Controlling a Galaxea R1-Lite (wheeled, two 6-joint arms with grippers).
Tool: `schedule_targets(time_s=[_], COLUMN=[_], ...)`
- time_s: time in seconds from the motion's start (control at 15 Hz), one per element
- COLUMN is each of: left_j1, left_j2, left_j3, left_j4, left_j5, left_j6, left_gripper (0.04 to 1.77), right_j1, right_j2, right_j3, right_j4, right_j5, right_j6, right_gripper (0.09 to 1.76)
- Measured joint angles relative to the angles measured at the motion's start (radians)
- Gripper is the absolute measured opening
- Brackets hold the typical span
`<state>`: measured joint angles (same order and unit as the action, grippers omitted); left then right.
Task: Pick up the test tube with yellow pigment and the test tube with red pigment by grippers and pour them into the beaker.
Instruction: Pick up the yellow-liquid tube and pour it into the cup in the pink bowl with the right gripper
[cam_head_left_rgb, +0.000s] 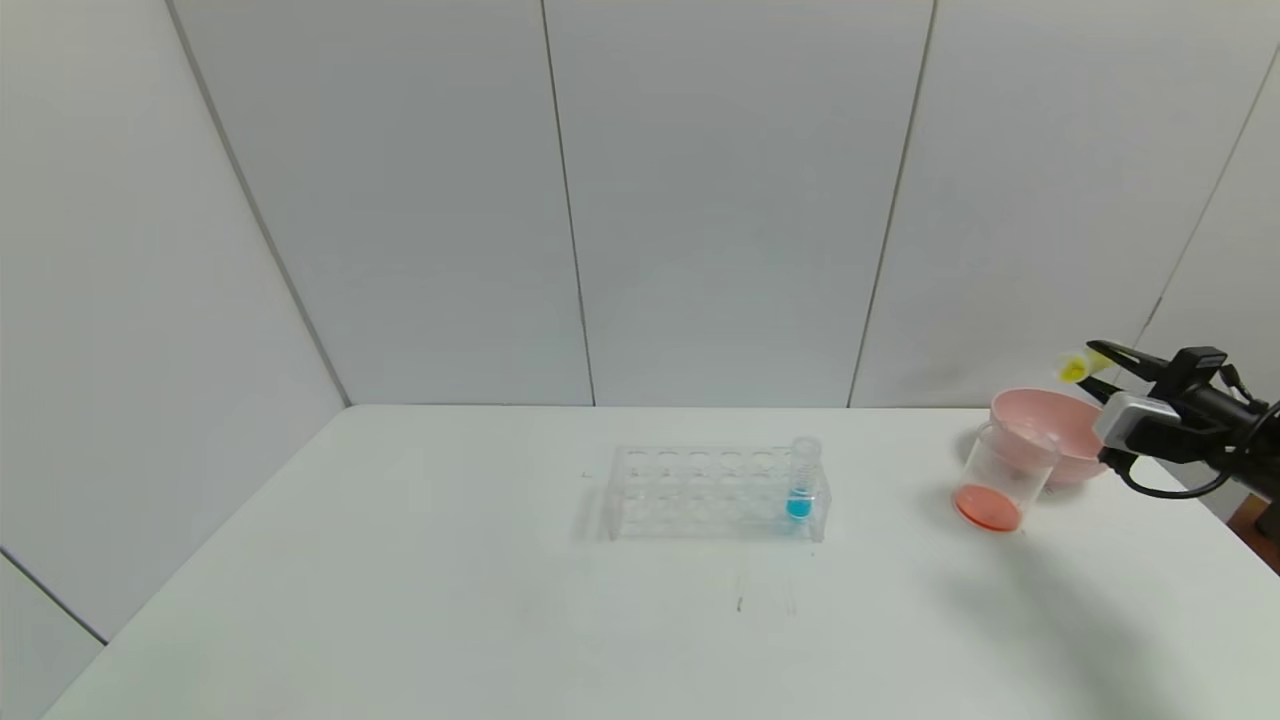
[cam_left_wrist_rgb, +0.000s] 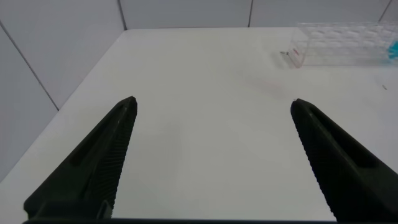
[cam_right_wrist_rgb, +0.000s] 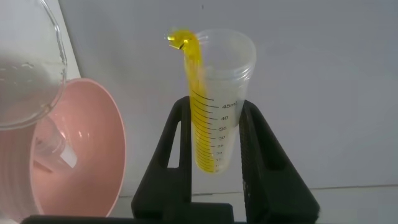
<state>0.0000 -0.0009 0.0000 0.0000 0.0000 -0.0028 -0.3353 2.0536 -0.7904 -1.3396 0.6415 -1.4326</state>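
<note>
My right gripper (cam_head_left_rgb: 1090, 366) is shut on the test tube with yellow pigment (cam_head_left_rgb: 1078, 368) and holds it tipped over, above the pink bowl and up and right of the beaker (cam_head_left_rgb: 1003, 470). In the right wrist view my right gripper (cam_right_wrist_rgb: 214, 104) clamps the tube (cam_right_wrist_rgb: 219, 68); yellow liquid runs along its wall to the lip. The beaker is clear, with orange-red liquid in its bottom, and its rim shows in the right wrist view (cam_right_wrist_rgb: 37, 74). No tube with red liquid shows. My left gripper (cam_left_wrist_rgb: 213, 102) is open and empty over bare table.
A pink bowl (cam_head_left_rgb: 1062, 420) stands right behind the beaker; in the right wrist view (cam_right_wrist_rgb: 93, 130) a clear tube-like thing (cam_right_wrist_rgb: 53, 149) lies inside it. A clear rack (cam_head_left_rgb: 700, 490) at mid-table holds a blue-liquid tube (cam_head_left_rgb: 802, 480). The table edge is close on the right.
</note>
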Motion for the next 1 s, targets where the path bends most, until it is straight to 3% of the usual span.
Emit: schedule_targets(time_s=[1.0], left_j1=[0.000], left_j2=[0.000], left_j3=[0.000], left_j4=[0.000], left_j5=[0.000], left_j6=[0.000], left_gripper=[1.76], right_j1=[-0.008], right_j2=[0.001], right_j3=[0.005], right_j4=[0.004], right_j5=[-0.052], right_j6=[-0.119], right_gripper=[0.52])
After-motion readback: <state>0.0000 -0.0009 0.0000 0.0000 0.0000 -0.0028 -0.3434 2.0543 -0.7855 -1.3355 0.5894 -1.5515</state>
